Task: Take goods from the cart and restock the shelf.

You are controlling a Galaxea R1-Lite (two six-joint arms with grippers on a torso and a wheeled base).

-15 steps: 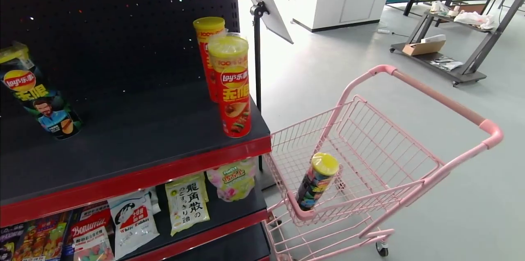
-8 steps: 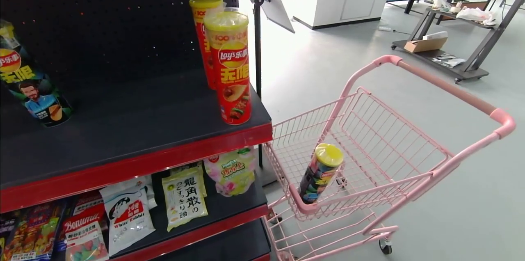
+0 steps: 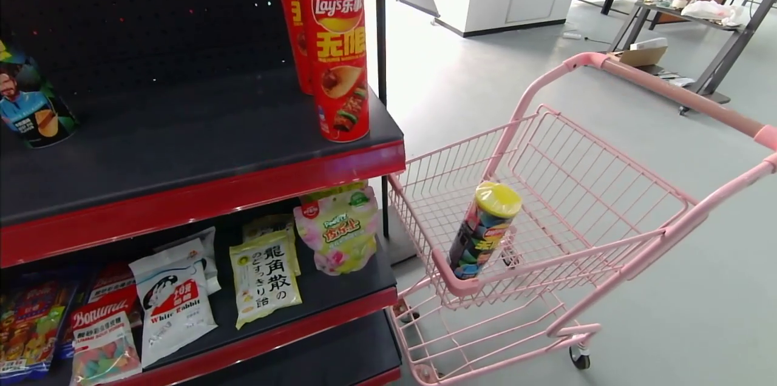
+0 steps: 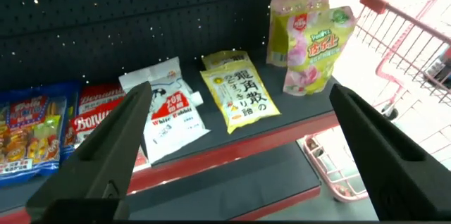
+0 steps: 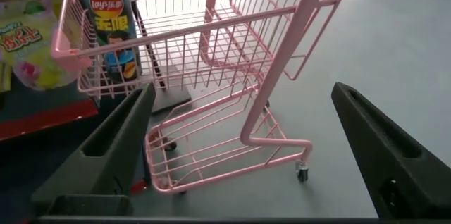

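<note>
A pink wire cart (image 3: 564, 261) stands right of the shelf. One dark chip can with a yellow lid (image 3: 482, 234) leans in the cart's front corner, also seen in the right wrist view (image 5: 113, 23). On the black upper shelf (image 3: 182, 143) a red chip can (image 3: 337, 52) stands at the right edge, another red can (image 3: 291, 22) behind it, and a dark can (image 3: 30, 107) at far left. My left gripper (image 4: 239, 94) is open, facing the lower shelf's snack bags. My right gripper (image 5: 243, 90) is open, low beside the cart's frame (image 5: 278, 69).
Snack bags lie on the lower shelf: a yellow bag (image 3: 264, 277), a pink-green pouch (image 3: 337, 234), a white bag (image 3: 173, 301). A sign stand pole (image 3: 380, 101) rises between shelf and cart. Open grey floor (image 3: 698, 325) lies right of the cart; a metal rack (image 3: 686, 10) stands behind.
The head camera has moved lower, so the whole picture has slid upward. The cans, the bags and the cart keep their places relative to each other.
</note>
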